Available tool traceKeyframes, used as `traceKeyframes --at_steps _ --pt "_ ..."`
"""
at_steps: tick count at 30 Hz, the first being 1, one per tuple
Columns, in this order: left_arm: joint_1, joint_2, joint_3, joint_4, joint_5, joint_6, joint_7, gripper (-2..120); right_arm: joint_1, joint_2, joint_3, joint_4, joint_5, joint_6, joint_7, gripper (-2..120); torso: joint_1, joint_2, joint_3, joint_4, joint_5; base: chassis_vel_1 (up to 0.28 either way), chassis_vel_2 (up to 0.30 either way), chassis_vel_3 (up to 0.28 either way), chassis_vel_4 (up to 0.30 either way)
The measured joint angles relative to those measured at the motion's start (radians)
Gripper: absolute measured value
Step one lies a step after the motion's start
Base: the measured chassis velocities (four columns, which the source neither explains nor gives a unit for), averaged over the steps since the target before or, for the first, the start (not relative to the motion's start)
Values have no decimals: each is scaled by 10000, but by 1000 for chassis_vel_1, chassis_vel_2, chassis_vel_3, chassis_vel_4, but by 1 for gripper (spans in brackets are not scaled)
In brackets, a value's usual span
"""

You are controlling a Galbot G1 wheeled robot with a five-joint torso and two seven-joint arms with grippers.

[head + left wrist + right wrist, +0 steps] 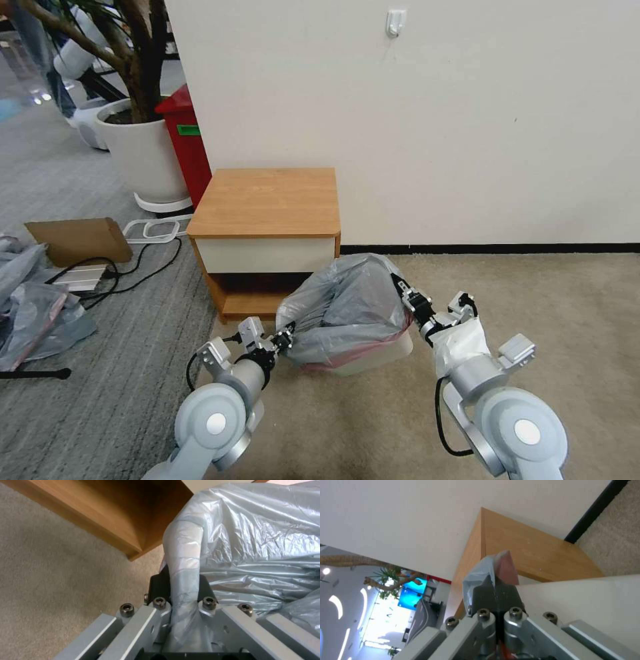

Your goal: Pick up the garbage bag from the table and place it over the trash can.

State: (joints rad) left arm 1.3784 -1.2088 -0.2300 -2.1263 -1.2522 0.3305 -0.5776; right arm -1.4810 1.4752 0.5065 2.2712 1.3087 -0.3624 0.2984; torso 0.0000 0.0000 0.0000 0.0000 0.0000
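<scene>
I am finding no readable text anywhere; the small green label point(189, 130) on the tall red plastic bin point(187, 152) is showing no legible letters.

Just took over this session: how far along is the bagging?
Done: garbage bag is off the table. In hand: left gripper and right gripper each pinch a bag edge, draping it over the trash can. Left: the pink rim sits bunched, not seated all round.

Silver-grey rounded arms, black cables, black fingers point(160, 587) (hex screws at base)
</scene>
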Motion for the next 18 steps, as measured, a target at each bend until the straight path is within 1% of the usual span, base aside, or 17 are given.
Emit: traceKeyframes --at_steps 10,14,16,18 --pt "47 14 -44 -125 -96 23 61 4 78 19 168 -615 -655 132 -297 0 -1 0 0 -1 1 0 0 0 0" --pt "99 20 -119 -185 -238 94 121 4 42 -199 255 -1055 -855 239 -493 0 0 0 0 0 2 0 0 0 0" --pt "154 27 -137 -216 -250 167 293 4 81 -309 284 -1321 -924 311 -664 0 0 0 0 0 0 0 0 0 0" --pt "166 31 -137 -243 -255 187 321 4 124 -350 307 -1452 -962 330 -760 0 0 0 0 0 0 0 0 0 0"
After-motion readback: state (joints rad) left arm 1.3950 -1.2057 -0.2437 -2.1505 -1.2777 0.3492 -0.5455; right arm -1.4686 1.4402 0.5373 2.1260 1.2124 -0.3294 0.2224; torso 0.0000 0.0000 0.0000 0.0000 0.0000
